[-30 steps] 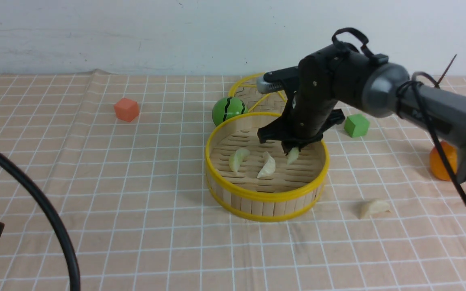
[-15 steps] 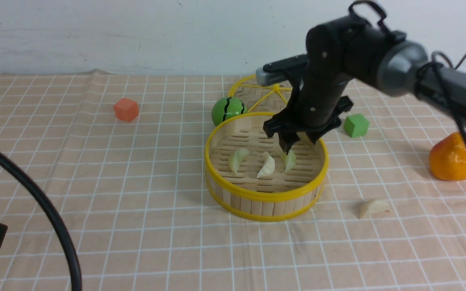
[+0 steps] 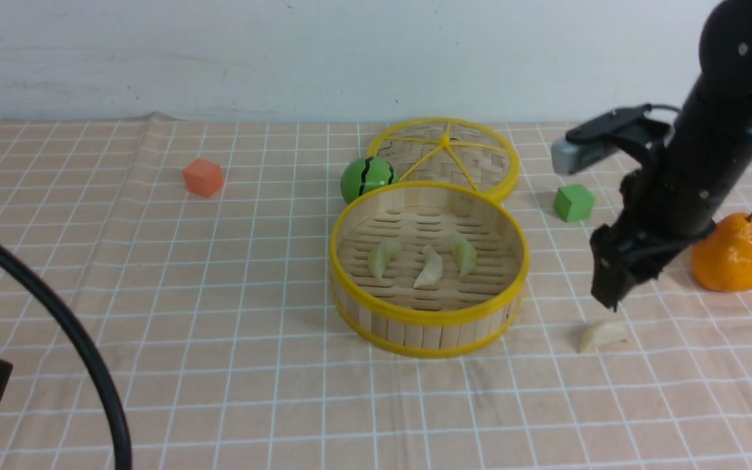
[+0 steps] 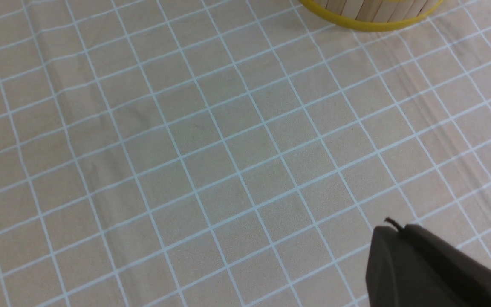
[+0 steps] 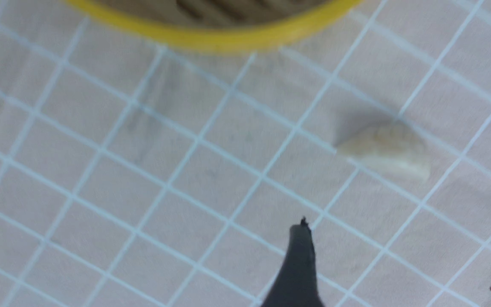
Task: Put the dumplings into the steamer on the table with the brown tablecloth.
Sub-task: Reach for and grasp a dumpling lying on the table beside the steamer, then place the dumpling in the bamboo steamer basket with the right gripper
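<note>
The steamer (image 3: 429, 313) stands mid-table on the brown tablecloth (image 3: 232, 307). Three dumplings lie on its slatted floor: left (image 3: 381, 256), middle (image 3: 429, 267), right (image 3: 465, 253). A fourth dumpling (image 3: 602, 335) lies on the cloth right of the steamer; it also shows in the right wrist view (image 5: 384, 149). My right gripper (image 3: 611, 290) hangs open and empty just above it; its jaws stand wide apart in the right wrist view (image 5: 403, 238). My left gripper (image 4: 392, 232) is shut and empty over bare cloth, far from the steamer.
The flat woven lid (image 3: 446, 156) leans behind the steamer beside a green striped ball (image 3: 368, 178). A green cube (image 3: 574, 202) and a pear (image 3: 730, 250) sit at the right, close to my right arm. An orange cube (image 3: 203, 177) sits far left.
My right gripper let go of the third dumpling inside the steamer, then lifted out and swung right and forward to above the dumpling on the cloth. The left arm stayed still.
</note>
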### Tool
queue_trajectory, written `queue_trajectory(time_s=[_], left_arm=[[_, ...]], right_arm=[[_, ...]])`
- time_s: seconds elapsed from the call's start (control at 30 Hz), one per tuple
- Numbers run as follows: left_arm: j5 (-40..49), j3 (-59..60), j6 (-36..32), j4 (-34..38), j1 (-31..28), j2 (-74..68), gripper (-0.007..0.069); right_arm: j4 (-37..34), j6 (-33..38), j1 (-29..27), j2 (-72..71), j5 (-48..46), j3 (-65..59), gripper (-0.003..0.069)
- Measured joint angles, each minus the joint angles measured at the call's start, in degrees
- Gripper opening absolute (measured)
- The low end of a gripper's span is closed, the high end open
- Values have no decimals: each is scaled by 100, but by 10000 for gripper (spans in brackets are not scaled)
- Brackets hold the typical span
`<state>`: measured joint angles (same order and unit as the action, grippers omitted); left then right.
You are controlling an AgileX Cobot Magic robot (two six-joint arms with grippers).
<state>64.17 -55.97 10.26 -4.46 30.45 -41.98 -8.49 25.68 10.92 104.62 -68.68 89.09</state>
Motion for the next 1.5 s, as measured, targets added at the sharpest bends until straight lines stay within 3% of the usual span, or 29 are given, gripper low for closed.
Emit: queue_trajectory(time_s=[0.1, 0.37, 0.7, 0.8, 0.9, 0.93, 0.97, 1.03, 1.23, 1.5], left_arm=[[-5, 0, 0, 0, 0, 0, -11], [0, 0, 0, 6, 0, 0, -10], [0, 0, 0, 72, 0, 0, -10], [0, 0, 0, 78, 0, 0, -10], [0, 0, 5, 78, 0, 0, -10], [0, 0, 4, 78, 0, 0, -10], [0, 0, 4, 78, 0, 0, -10], [0, 0, 4, 78, 0, 0, -10], [0, 0, 4, 78, 0, 0, -10], [4, 0, 4, 82, 0, 0, -10]], right_arm=[[-8, 701, -169, 109, 749, -692, 563], [110, 1431, -169, 795, 1676, -875, 563], [311, 1583, -169, 1042, 2533, -875, 534], [221, 1588, -169, 1047, 2537, -875, 489], [155, 1593, -169, 1047, 2453, -875, 350], [155, 1593, -169, 1047, 2442, -875, 340], [155, 1593, -169, 1047, 2393, -875, 253], [155, 1593, -169, 1047, 2370, -875, 225], [142, 1194, -169, 1048, 2106, -670, 230], [-205, 413, 123, 1020, 679, 769, 230]])
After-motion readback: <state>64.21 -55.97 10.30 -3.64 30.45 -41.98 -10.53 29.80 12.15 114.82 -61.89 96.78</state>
